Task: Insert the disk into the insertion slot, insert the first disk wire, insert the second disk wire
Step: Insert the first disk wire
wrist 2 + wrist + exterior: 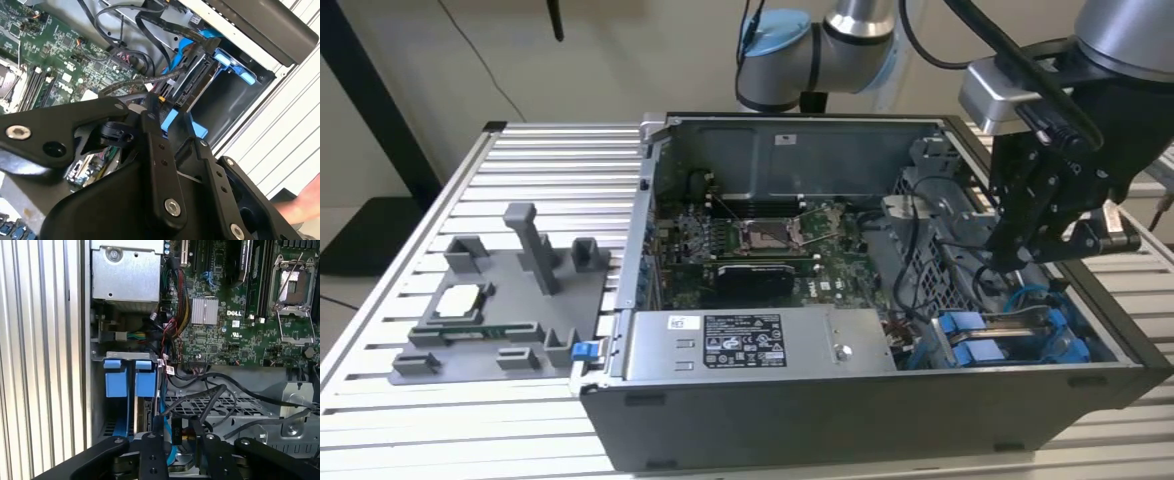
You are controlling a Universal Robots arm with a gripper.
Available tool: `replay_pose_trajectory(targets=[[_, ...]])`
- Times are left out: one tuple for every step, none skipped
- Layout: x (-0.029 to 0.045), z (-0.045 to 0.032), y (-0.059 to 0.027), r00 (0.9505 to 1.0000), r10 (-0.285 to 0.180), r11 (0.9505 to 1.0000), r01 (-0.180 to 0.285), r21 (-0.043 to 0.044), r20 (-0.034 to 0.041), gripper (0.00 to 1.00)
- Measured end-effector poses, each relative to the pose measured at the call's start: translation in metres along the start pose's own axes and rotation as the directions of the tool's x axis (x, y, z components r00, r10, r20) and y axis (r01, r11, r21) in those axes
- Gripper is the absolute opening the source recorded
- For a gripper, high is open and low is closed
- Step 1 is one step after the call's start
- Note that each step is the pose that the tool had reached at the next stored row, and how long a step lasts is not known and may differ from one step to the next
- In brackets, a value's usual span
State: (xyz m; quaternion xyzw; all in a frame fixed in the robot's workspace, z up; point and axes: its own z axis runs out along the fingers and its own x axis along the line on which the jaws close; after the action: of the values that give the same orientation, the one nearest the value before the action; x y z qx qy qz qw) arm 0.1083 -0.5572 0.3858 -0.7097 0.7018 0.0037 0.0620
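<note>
As the slatted table [400,400] carries the whole job, I log from it down: open computer case [854,420] lying on its side, motherboard [761,235] on its floor, power-supply box [747,340] along the near wall. At the case's corner on the exterior view's right sits the insertion slot [994,342]. The disk [192,80] is already in it, fully home as far as I can judge. The gripper [1011,255] hangs over that bay. In the first wrist view its fingers [151,455] are drawn in on a black connector [176,432] trailing a black cable [165,452]; I read it as pinched, not loose. Handling: the connector shell is light, hard plastic with small contacts, intolerant of side load. The cable is springy and will tug. Hold on the shell's flat faces, never the cable. The disk itself is dense and rigid; its blue frame is the place to push.
</note>
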Motion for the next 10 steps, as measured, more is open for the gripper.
replay_pose_trajectory(targets=[[-0.0001, 0.0001, 0.0000, 1.0000, 0.000, 1.0000, 0.000, 0.0003, 0.0002, 0.00], [-0.0002, 0.0000, 0.0000, 1.0000, 0.000, 1.0000, 0.000, 0.0004, -0.0001, 0.00], [-0.0002, 0.0000, 0.0001, 1.0000, 0.000, 1.0000, 0.000, 0.0005, -0.0002, 0.00], [-0.0002, 0.0000, 0.0001, 1.0000, 0.000, 1.0000, 0.000, 0.0006, -0.0002, 0.00], [-0.0003, 0.0000, 0.0001, 1.0000, 0.000, 1.0000, 0.000, 0.0005, -0.0002, 0.00], [-0.0003, 0.0000, 0.0001, 1.0000, 0.000, 1.0000, 0.000, 0.0005, -0.0001, 0.00], [-0.0003, 0.0000, 0.0001, 1.0000, 0.000, 1.0000, 0.000, 0.0006, -0.0001, 0.00], [-0.0003, 0.0000, 0.0001, 1.0000, 0.000, 1.0000, 0.000, 0.0006, -0.0001, 0.00], [-0.0003, 0.0000, 0.0001, 1.0000, 0.000, 1.0000, 0.000, 0.0006, 0.0000, 0.00], [-0.0003, 0.0000, 0.0001, 1.0000, 0.000, 1.0000, 0.000, 0.0006, -0.0001, 0.00]])
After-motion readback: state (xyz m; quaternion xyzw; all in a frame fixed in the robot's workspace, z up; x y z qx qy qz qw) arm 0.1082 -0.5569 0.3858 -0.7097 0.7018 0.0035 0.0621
